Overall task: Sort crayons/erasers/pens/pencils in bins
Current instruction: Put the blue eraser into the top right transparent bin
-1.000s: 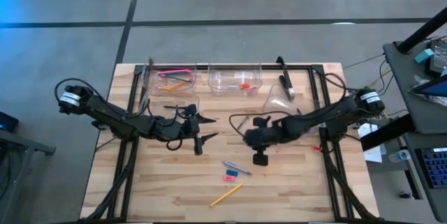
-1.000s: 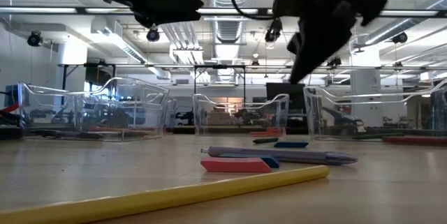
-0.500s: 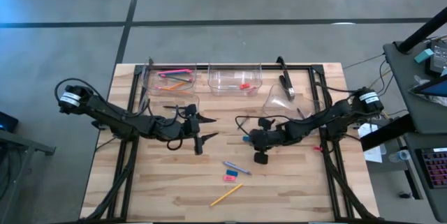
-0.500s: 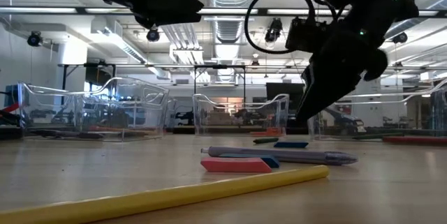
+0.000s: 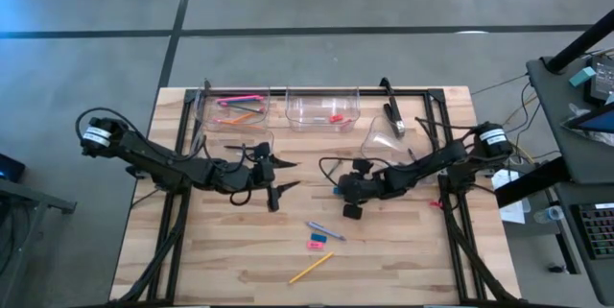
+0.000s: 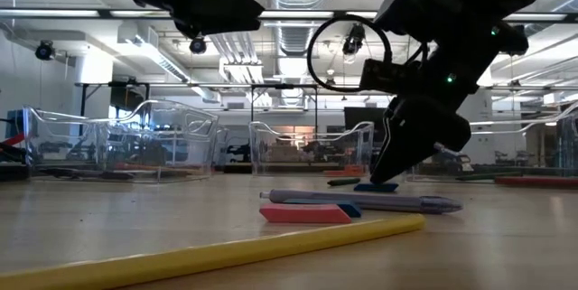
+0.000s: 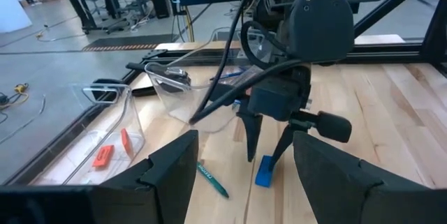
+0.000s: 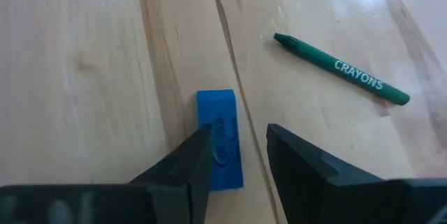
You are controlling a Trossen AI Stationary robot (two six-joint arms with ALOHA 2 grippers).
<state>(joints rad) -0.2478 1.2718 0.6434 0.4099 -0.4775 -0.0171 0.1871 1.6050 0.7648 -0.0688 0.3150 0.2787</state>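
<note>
Lowered since a second ago, right arm's jaws point(image 5: 338, 191) now reach down to the pale wooden worktop point(image 5: 221, 260) from well above it; left arm unchanged.

- Right jaws point(image 8: 236, 158): apart, one finger on each side of the small blue rectangular eraser point(image 8: 220, 139). Not yet closed on it.
- Left jaws point(image 5: 286, 177): apart, empty, held above the worktop left of centre, waiting.
- Step in hand (judged): pick-up of the blue eraser. Next move calls for closing on its narrow sides, a lift, then a carry to the clear plastic bin point(image 5: 322, 108) at the back that holds a red-orange eraser point(image 5: 335, 118).
- Blue eraser: flat on the worktop, centre-right; the wrist view shows its long axis running between the fingers, parallel to them.
- Green crayon point(image 8: 340, 68): near the eraser, apart from it, lying at an angle to it.
</note>
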